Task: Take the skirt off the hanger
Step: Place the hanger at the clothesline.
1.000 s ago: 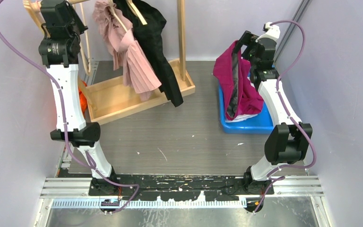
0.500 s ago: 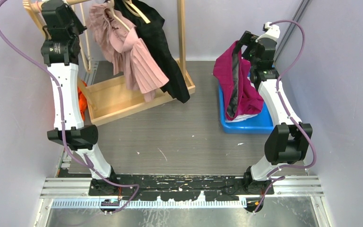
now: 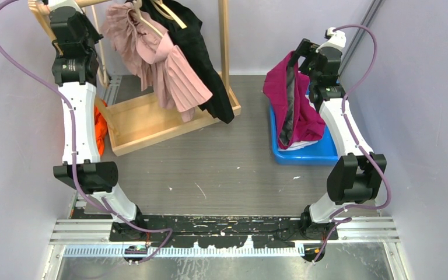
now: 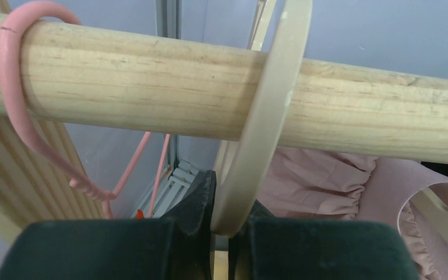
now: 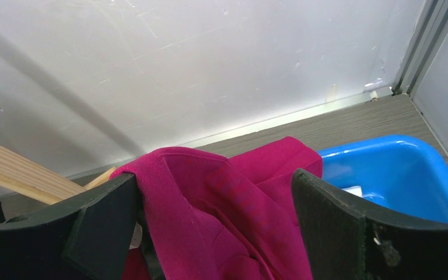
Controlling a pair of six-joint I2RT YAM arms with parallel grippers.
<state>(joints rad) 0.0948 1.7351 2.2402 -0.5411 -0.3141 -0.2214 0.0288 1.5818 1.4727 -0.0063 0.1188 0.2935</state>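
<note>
A pink pleated skirt (image 3: 166, 70) hangs on a beige hanger from the wooden rail (image 4: 122, 76); it also shows in the left wrist view (image 4: 321, 186). My left gripper (image 4: 224, 198) is shut on the beige hanger's hook (image 4: 268, 105), just under the rail, and sits at the rack's top left (image 3: 64, 11). My right gripper (image 5: 216, 181) is open; a magenta skirt (image 5: 227, 216) is draped over its left finger and between the jaws. In the top view that magenta skirt (image 3: 289, 99) hangs from the right gripper (image 3: 309, 55) down into the blue bin (image 3: 318, 153).
A black garment (image 3: 201, 64) hangs beside the pink skirt. A pink wire hanger hook (image 4: 14, 99) sits on the rail to the left. The rack's wooden tray base (image 3: 151, 125) stands at the back left, with an orange item (image 3: 101, 125) beside it. Walls close both sides.
My left arm has shifted slightly left at the rail. The pink skirt and black garment have swung to the right. The right arm and magenta skirt have not moved.
</note>
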